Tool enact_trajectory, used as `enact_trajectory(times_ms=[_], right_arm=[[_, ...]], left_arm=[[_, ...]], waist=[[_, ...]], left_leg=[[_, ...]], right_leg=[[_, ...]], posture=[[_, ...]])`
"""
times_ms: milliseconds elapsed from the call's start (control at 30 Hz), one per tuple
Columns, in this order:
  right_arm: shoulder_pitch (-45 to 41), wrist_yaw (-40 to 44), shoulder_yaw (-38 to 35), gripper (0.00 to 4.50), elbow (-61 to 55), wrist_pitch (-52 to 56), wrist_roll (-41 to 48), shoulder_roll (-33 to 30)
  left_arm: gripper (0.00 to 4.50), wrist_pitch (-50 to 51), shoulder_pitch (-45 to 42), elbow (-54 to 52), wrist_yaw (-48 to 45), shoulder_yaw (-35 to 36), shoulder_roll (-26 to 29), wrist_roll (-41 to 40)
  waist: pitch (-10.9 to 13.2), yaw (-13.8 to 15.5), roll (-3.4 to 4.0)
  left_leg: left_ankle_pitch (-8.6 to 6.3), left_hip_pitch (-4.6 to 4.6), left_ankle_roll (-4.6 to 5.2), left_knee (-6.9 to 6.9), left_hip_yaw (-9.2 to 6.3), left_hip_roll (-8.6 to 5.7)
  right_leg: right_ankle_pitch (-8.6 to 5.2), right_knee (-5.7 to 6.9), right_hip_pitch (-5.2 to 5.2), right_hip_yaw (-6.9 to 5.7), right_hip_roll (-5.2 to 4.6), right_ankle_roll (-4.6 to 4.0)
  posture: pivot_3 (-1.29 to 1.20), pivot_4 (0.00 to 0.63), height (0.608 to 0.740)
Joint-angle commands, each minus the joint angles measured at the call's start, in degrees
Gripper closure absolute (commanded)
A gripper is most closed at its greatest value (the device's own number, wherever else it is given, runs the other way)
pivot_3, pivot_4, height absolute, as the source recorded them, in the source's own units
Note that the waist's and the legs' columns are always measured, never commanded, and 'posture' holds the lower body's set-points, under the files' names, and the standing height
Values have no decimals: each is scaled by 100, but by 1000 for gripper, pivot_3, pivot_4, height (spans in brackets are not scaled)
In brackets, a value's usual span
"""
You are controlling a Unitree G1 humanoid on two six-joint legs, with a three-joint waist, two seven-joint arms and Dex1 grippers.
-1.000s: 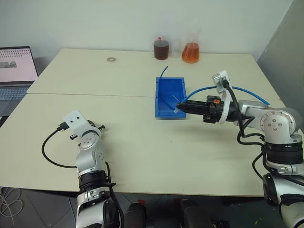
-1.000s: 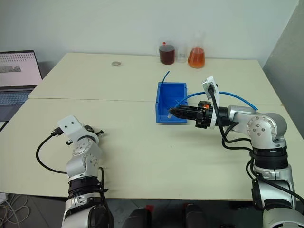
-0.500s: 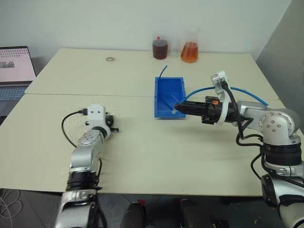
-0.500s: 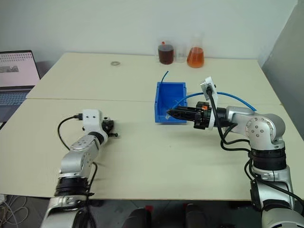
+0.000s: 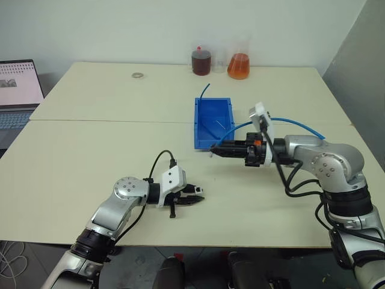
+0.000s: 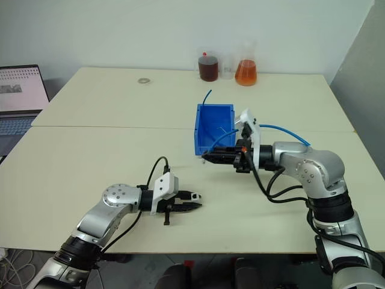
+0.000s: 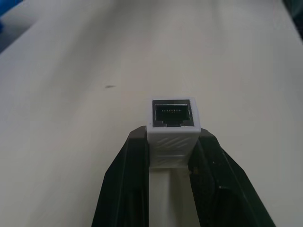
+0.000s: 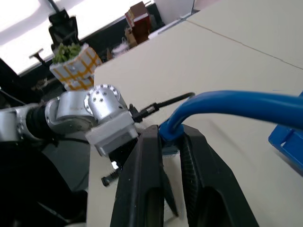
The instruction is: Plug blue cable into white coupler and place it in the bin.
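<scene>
My left gripper lies low over the table's front middle, pointing right, shut on the white coupler. The coupler's dark socket faces away from the fingers. My right gripper points left, just off the front edge of the bin, and is shut on the blue cable close to its end. The cable arcs back to the right over the table. The two grippers face each other with a gap of bare table between them.
A darker blue cable stub sticks up from the bin's far end. Two flasks of dark and orange liquid stand at the table's back edge. A small ring lies at the back left, and a laptop sits off the left side.
My left arm has swung from the table's left side to the front middle and turned to point right. My right gripper has shifted left and down with the cable.
</scene>
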Motion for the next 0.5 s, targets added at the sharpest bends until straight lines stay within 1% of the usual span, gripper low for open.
enact_trajectory(times_ms=[33,133,200,500], right_arm=[[158,475,558,4264,-302,-860,-780,-269],[375,705,892,4264,-387,-1394,-1263,-414],[463,779,1021,4264,-416,-1642,-1493,-435],[490,716,1304,4264,-124,-2046,-1994,122]], left_arm=[[3712,-349,-284,414,-315,24,-145,-54],[3712,-775,-459,913,-416,-66,-154,254],[3712,-879,-529,1122,-451,-46,-189,298],[3712,-1054,-643,1470,-626,-55,-271,376]], waist=[[0,0,0],[0,0,-1],[0,1,0],[0,-1,0]], left_leg=[[0,-1,0,1,0,0],[0,-2,0,2,0,-1],[0,-1,0,1,-1,-1],[0,4,0,7,-4,0]], right_leg=[[0,-1,0,-1,0,1],[0,-3,0,-1,0,1],[0,-2,0,-2,1,1],[0,8,2,-2,2,0]], posture=[[0,150,740],[0,150,740],[0,150,740],[0,150,740]])
